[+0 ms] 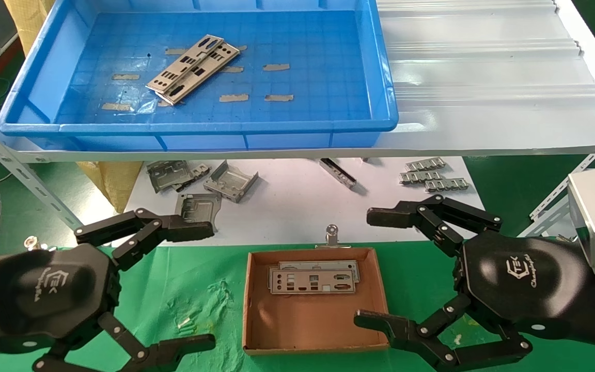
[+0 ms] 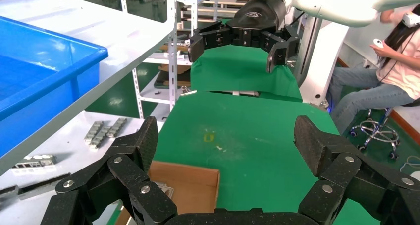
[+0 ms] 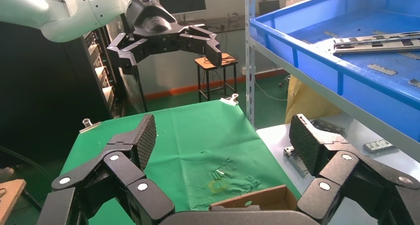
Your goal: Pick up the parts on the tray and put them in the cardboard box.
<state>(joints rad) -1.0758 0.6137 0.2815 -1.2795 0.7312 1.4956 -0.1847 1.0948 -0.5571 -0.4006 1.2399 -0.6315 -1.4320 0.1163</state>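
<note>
Currently | your left gripper [image 1: 194, 284] and right gripper [image 1: 372, 266] were spread wide, empty | parts [image 1: 192, 69] lay in tray [image 1: 34, 85] | two in cardboard box [image 1: 256, 330].

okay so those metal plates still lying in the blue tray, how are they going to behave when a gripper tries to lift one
The parts look like thin punched sheet metal, so probably stiff and light. They lie flat and overlapped on the tray floor, so fingers may struggle to get under an edge, and one could slide or drag its neighbour. Flat, they shouldn't roll.
</note>
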